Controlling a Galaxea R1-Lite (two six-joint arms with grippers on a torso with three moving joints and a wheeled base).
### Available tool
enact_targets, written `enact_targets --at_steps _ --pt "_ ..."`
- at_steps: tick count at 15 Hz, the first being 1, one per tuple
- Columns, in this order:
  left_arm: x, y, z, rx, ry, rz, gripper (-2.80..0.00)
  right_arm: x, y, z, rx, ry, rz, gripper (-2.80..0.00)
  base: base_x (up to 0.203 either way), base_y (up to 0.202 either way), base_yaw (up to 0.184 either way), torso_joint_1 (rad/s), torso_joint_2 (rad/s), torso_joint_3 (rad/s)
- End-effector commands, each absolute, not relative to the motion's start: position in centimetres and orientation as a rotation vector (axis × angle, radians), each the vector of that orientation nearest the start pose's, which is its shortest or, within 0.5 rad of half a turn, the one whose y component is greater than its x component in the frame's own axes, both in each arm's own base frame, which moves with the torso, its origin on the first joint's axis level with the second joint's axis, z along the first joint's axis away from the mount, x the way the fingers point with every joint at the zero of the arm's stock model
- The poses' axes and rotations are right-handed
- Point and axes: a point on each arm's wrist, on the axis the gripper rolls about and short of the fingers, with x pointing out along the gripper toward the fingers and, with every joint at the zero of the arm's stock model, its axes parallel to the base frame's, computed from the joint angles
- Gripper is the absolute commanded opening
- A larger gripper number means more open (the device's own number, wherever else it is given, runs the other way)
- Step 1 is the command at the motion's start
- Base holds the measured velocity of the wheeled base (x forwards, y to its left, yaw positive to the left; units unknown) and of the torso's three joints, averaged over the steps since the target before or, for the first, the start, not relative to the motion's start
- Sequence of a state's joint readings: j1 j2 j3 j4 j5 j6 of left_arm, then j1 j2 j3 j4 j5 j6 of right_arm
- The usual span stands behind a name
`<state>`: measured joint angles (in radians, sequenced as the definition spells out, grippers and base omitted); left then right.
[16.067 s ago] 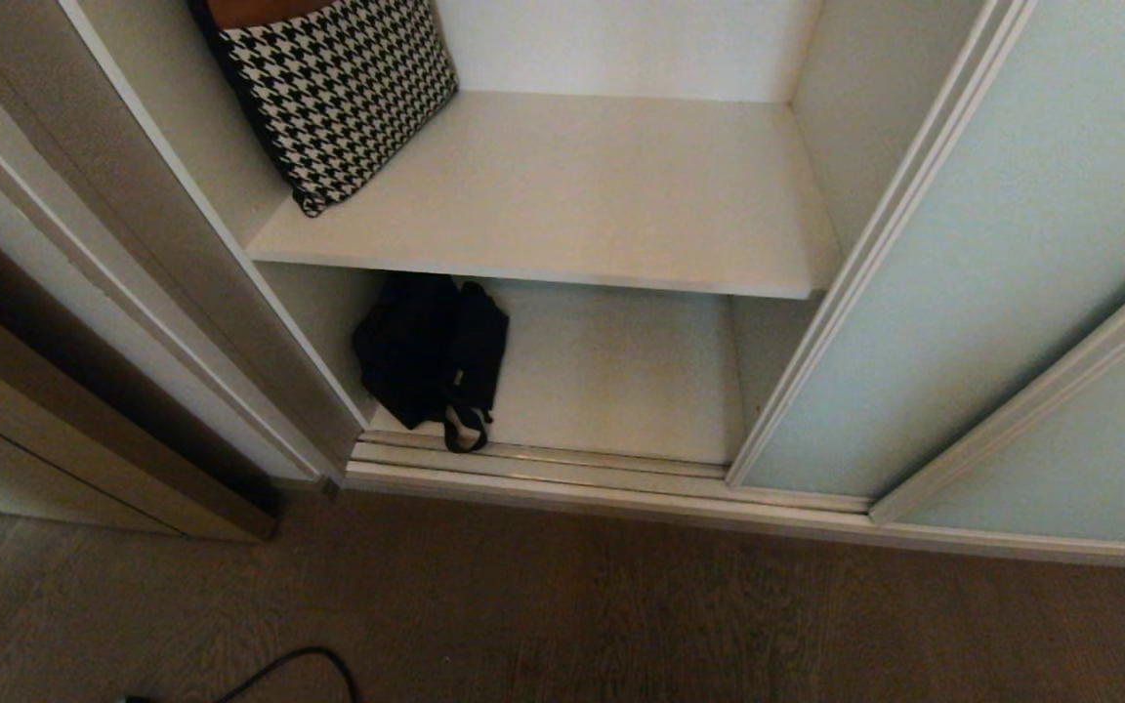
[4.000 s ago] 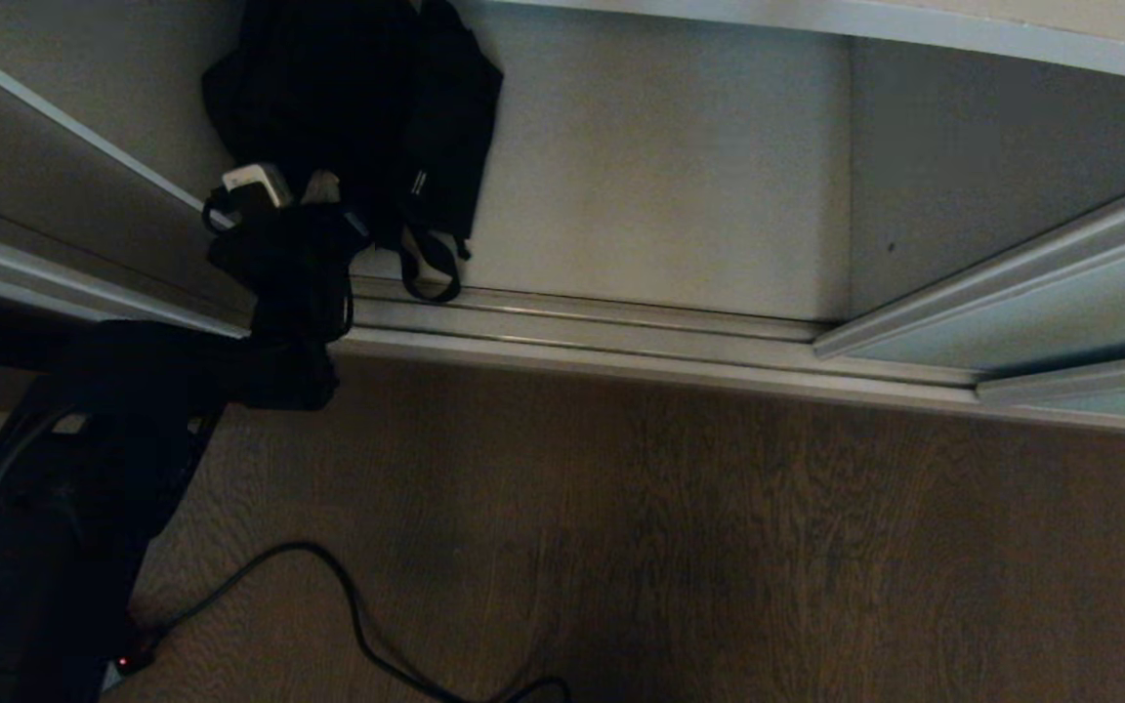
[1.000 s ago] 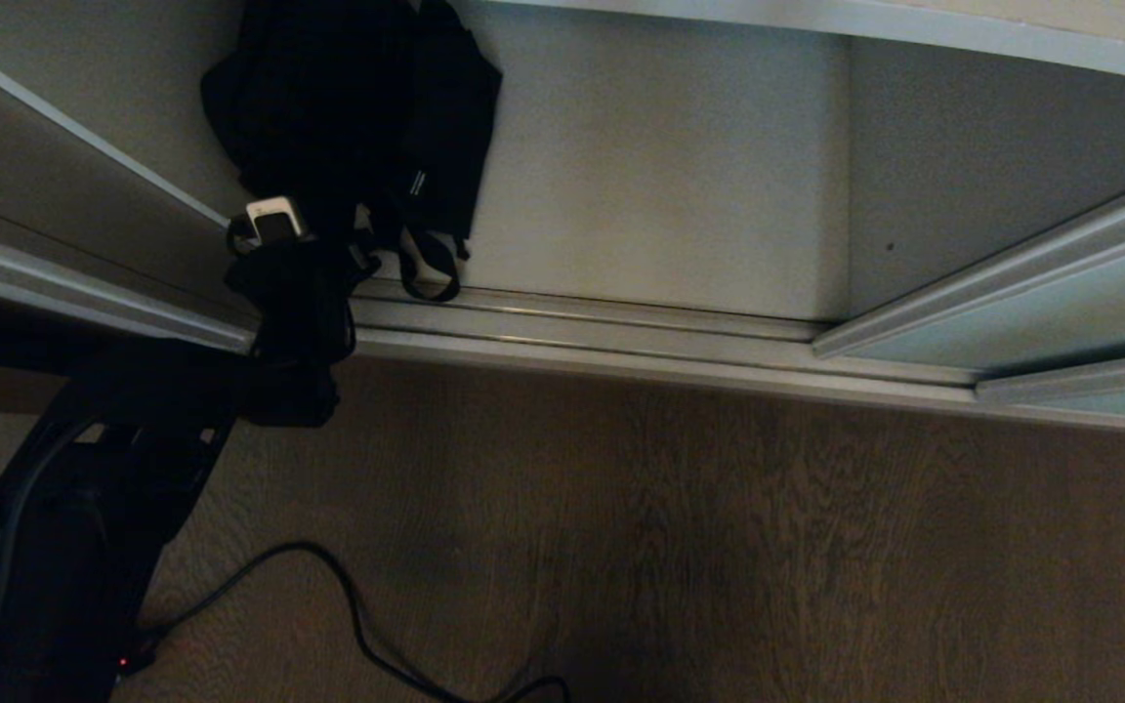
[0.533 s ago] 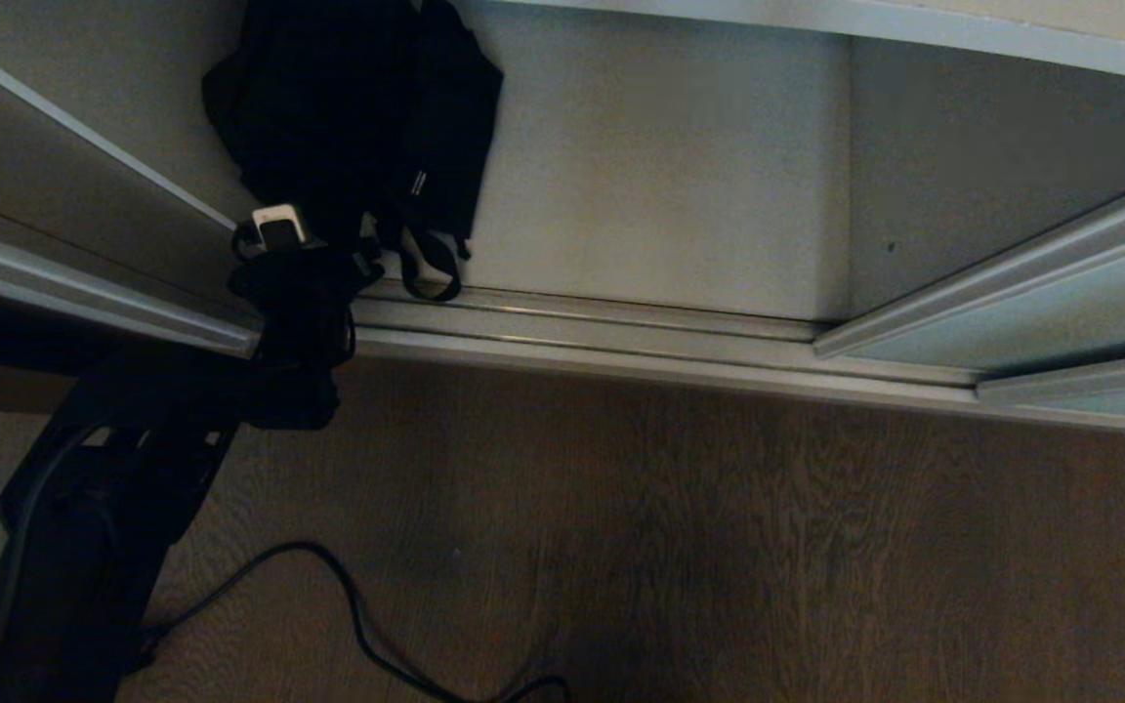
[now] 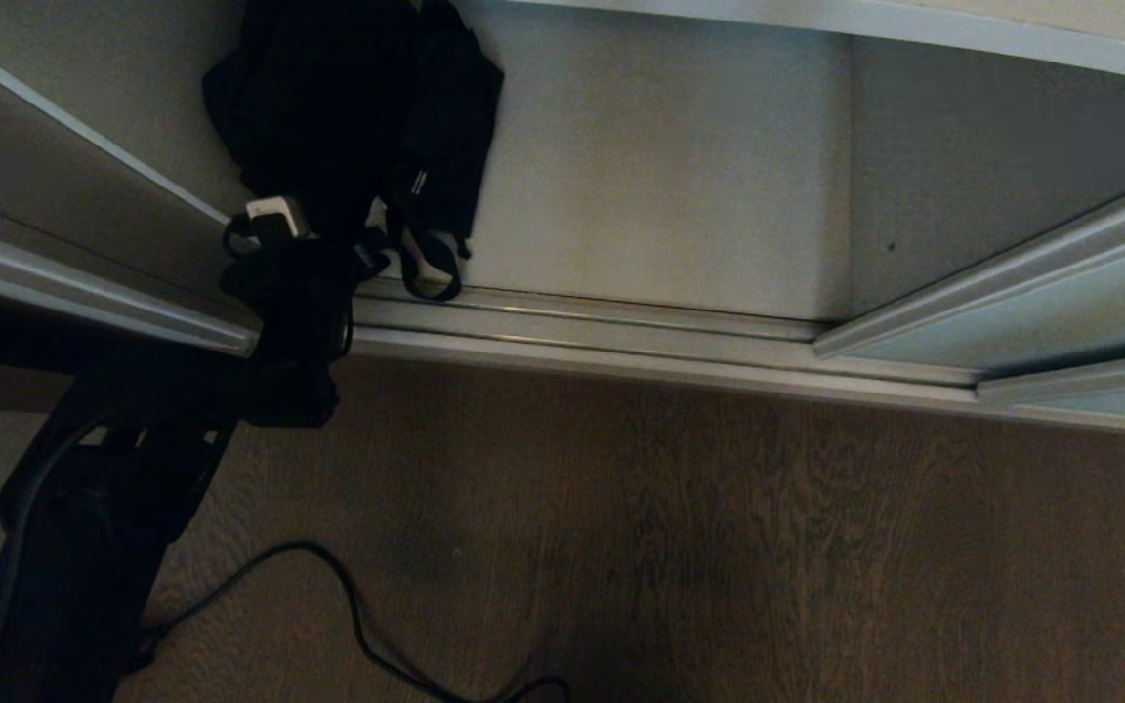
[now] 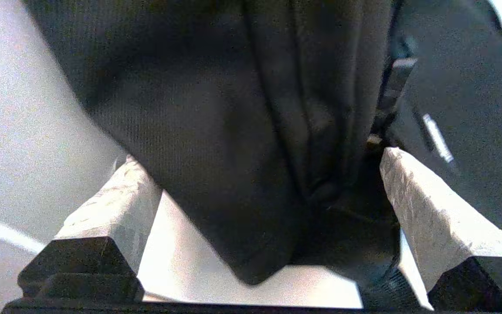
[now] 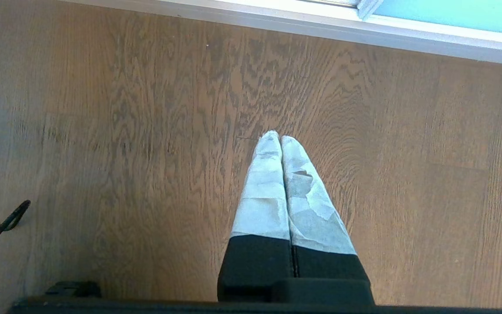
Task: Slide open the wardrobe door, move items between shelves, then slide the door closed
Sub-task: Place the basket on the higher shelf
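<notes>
The door [image 5: 1041, 303] is standing slid aside to the right, so the opening step looks done. The bag [image 5: 357, 117] is lying on the bottom shelf [image 5: 660, 205], against the left wall, its strap [image 5: 426, 268] drooping toward the track [image 5: 602, 327]. The left gripper [image 6: 255, 192] is reaching in at the bag's near end, fingers spread wide with the fabric sitting between them, not yet clamped. The right gripper [image 7: 279, 139] is hanging over the floor [image 7: 103, 131], fingers pressed together, holding nothing. Grasping, moving the bag to another shelf and closing the door are all remaining.
</notes>
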<state>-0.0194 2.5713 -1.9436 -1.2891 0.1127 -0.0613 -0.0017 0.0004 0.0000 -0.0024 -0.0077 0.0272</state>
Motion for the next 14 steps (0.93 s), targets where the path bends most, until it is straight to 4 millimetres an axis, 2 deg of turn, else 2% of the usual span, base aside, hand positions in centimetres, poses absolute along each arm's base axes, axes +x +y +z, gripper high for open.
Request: enact_targets --at_steps 1,14 --pt "51.53 -1.03 19.18 -0.103 -0.691 0.055 0.0 -2.27 -0.01 7.54 0.028 -0.002 -0.009 -2.8 0.0 0.0 0.0 0.0 0.0 0.0" --pt "51.58 -0.46 18.96 -0.094 -0.698 0.076 0.0 -2.27 -0.01 7.54 0.028 -0.002 -0.009 -2.8 0.0 0.0 0.0 0.0 0.0 0.0"
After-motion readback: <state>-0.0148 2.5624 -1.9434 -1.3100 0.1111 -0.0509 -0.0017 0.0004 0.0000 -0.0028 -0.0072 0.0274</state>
